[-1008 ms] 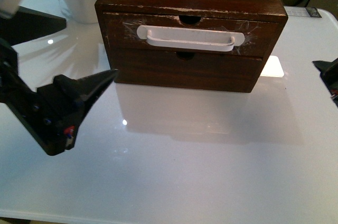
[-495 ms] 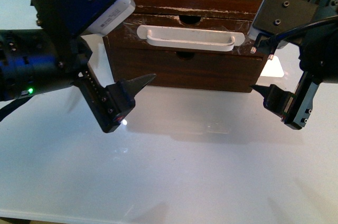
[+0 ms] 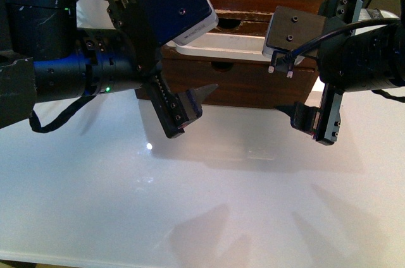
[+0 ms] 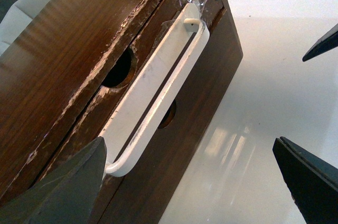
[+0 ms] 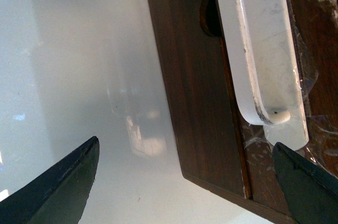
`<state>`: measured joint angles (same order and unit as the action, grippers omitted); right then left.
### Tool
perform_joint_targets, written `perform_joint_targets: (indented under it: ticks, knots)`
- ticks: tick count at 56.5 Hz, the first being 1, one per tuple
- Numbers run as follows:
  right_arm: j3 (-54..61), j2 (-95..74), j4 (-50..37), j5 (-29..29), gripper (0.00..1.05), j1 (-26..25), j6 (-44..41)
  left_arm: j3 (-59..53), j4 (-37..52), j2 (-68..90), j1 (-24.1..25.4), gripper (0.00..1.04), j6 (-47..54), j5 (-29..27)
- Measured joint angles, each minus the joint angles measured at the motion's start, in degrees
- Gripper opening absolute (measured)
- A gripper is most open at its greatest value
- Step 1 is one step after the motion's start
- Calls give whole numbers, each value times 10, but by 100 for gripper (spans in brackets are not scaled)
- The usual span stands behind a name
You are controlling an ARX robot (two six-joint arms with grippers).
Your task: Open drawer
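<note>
- Left gripper [image 4: 188, 143], right gripper [image 5: 185, 143]: both released, empty.
- One should clasp the long white bar handle [image 4: 158, 86] of the dark-brown wooden drawer [image 4: 79, 134], at 12 o'clock, then pull straight.

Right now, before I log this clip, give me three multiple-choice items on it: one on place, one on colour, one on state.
1. Against the bar handle, the left claw is: A) clamped on it B) in front of it, off it C) hooked under it.
2. The bar handle is: A) black B) red C) white.
3. The drawer is: A) shut B) pulled halfway out C) taken out entirely.
Answers: 1 B, the left wrist view shows the claw open and clear of the bar. 2 C, it shows white in every view. 3 A, its front lies flush with the lower front.
</note>
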<state>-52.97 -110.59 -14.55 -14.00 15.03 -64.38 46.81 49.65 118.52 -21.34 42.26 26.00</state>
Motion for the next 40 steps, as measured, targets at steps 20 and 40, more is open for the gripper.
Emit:
perform_joint_targets:
  ticks: [20, 40]
  knots:
    - [-59, -22, 23, -14, 96, 15, -29, 51, -29, 42, -7, 96, 19, 8]
    - [-110, -61, 40, -21, 96, 27, -27, 100, -60, 74, -8, 96, 21, 12]
